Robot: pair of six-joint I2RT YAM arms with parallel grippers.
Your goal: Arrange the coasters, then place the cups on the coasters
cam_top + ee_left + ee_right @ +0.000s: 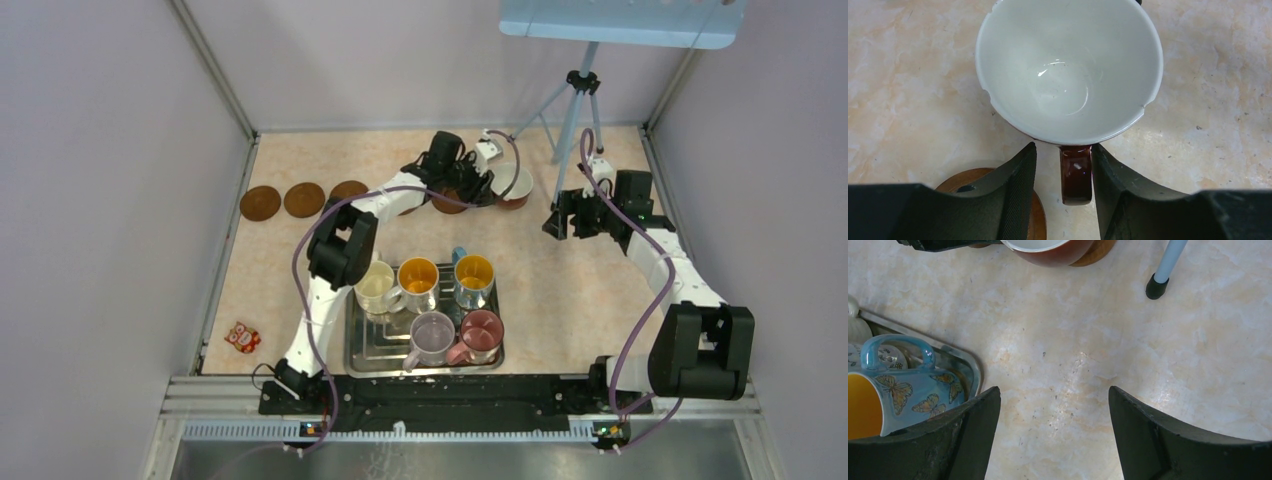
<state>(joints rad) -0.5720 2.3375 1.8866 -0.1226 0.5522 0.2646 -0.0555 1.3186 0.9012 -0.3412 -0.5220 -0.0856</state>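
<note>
Dark-red mug (1068,70) sits on a coaster (1095,250), far side of table (570,290). Glazed ceramic – rigid, slick, chippable – take the handle (1075,175). Left gripper (1064,155) straddles it loosely, gap showing; right gripper (1054,392) wide, empty.

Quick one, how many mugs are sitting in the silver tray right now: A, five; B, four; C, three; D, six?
A: five stand in the silver tray: the cream mug, the orange-lined mug, the yellow-lined mug, the lilac mug and the pink mug; the wide white mug sits apart on the table.
</note>
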